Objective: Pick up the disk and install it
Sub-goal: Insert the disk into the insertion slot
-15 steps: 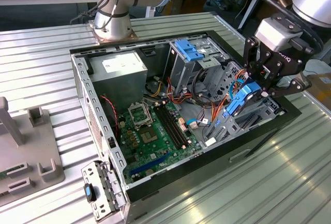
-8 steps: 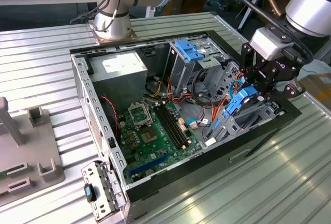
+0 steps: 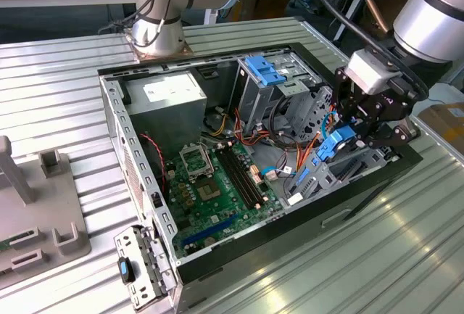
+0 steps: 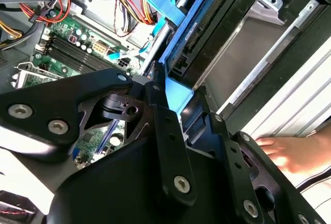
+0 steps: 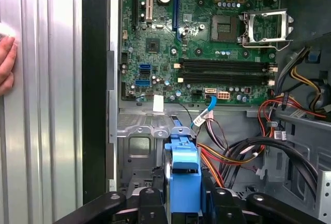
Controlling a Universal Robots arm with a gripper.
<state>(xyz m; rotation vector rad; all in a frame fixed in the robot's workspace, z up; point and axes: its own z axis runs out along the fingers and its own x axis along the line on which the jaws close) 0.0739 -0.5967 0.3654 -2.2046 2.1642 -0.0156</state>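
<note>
The gripper [image 3: 357,137] is positioned over the open computer case [image 3: 110,114], at 3 o'clock from the motherboard [image 3: 217,183] in the exterior view. Its fingers [image 5: 155,203] are pressed against both sides of the disk [image 3: 336,144], pinching the bright blue carrier between them. In both wrist views the carrier [image 5: 184,168] sits squarely between the two black fingers. The disk is held on edge and tilted, over the metal drive cage [image 3: 362,172] at the 4 o'clock corner of the case. Whether the disk touches the cage cannot be determined.

Within the case, the power supply [image 3: 168,96] lies at 10 o'clock from the motherboard, and the ribbed blue flap [image 3: 264,71] at 1 o'clock. Red and orange cables [image 5: 232,157] run beside the cage.

A person's hand [image 5: 6,63] rests on the ribbed metal table [image 3: 58,82], just outside the case wall. The arm base [image 3: 156,35] stands at 11 o'clock, beyond the case.
</note>
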